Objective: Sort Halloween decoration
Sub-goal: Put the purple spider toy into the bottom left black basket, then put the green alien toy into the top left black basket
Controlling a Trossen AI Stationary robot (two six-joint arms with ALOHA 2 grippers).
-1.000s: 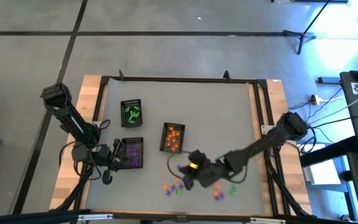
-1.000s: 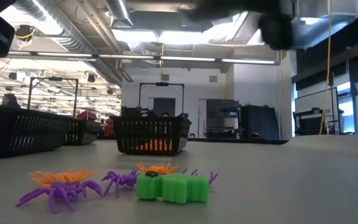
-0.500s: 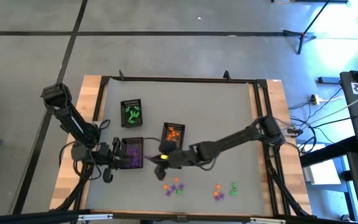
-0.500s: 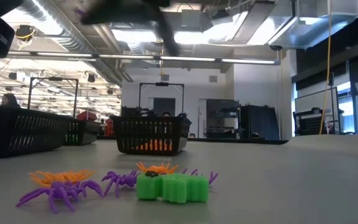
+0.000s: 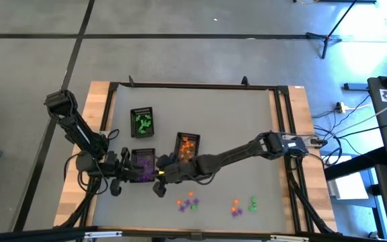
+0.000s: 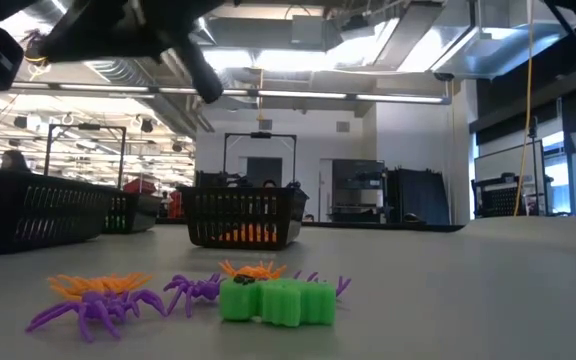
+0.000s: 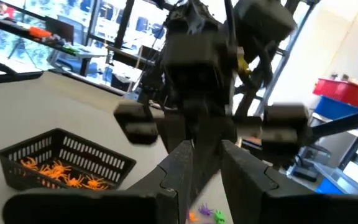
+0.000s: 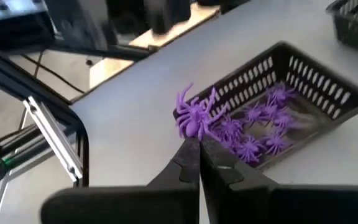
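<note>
From above, three black trays were seen sorted by colour: the green tray (image 5: 142, 122), the orange tray (image 5: 187, 148) and the purple tray (image 5: 143, 165). The right hand (image 5: 160, 179) was stretched across the surface (image 5: 247, 128) to the purple tray's edge, seemingly to deliver there, while the left hand (image 5: 121, 169) waited beside that tray; unsorted trinkets (image 5: 189, 202) lay nearer the front edge. In the low view, a green trinket (image 6: 276, 301) and purple spiders (image 6: 98, 308) were left on the surface, so sorting was judged unfinished. In the left wrist view, the left hand (image 7: 205, 163) was partly spread, gripping nothing. In the right wrist view, the right hand (image 8: 199, 147) was pressed together, pinching a purple spider (image 8: 196, 114) near the tray of matching spiders (image 8: 253, 127).
</note>
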